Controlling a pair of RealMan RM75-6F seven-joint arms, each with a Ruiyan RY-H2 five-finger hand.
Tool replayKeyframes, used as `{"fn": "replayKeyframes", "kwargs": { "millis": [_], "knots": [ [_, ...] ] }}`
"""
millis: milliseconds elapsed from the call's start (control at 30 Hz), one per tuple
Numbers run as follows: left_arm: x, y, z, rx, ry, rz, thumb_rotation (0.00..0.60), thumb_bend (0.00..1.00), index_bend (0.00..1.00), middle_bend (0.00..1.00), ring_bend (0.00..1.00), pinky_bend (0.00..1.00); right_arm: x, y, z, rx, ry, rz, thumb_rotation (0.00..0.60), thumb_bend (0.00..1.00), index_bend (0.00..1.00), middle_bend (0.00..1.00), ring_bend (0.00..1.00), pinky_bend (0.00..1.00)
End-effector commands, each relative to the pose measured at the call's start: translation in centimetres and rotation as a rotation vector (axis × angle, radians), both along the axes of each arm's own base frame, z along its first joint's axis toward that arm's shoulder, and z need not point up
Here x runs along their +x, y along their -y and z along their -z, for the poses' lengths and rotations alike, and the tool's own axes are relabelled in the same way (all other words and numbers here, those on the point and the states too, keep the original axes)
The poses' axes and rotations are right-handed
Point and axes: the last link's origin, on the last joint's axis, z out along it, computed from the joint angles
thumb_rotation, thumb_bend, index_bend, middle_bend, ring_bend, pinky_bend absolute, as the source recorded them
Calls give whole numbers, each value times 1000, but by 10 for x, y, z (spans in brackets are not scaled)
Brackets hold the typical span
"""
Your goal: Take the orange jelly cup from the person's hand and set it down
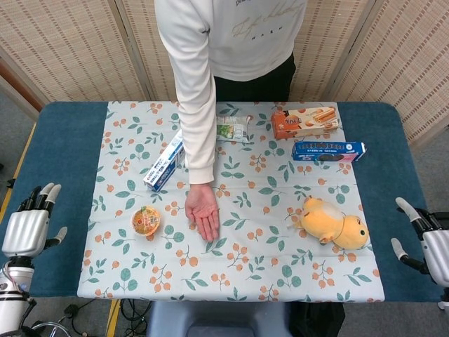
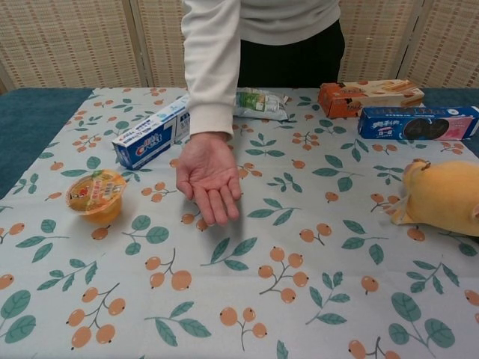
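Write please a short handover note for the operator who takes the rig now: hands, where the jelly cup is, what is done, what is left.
Left hand: open, holds nothing, over the table's left edge.
Right hand: open, empty, at the right edge.
Orange jelly cup: stands upright on the tablecloth, apart from the person's hand, which lies palm up and empty.
Done: cup taken and set down.
Left: nothing more appears needed.
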Motion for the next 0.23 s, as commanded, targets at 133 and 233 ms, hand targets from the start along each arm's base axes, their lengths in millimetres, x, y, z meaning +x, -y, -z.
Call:
{"fn": "replayKeyframes", "kwargs": {
  "millis": [133,233],
  "knots": [
    [2,23,5,47,12,26,600,274,0,0,0,191,0,1,1,2,3,-3,600,383,98,243,195,411],
    [6,30,7,62,27,59,600,274,0,0,0,184,0,1,1,2,4,-4,600,383,98,243,195,411]
  ]
}}
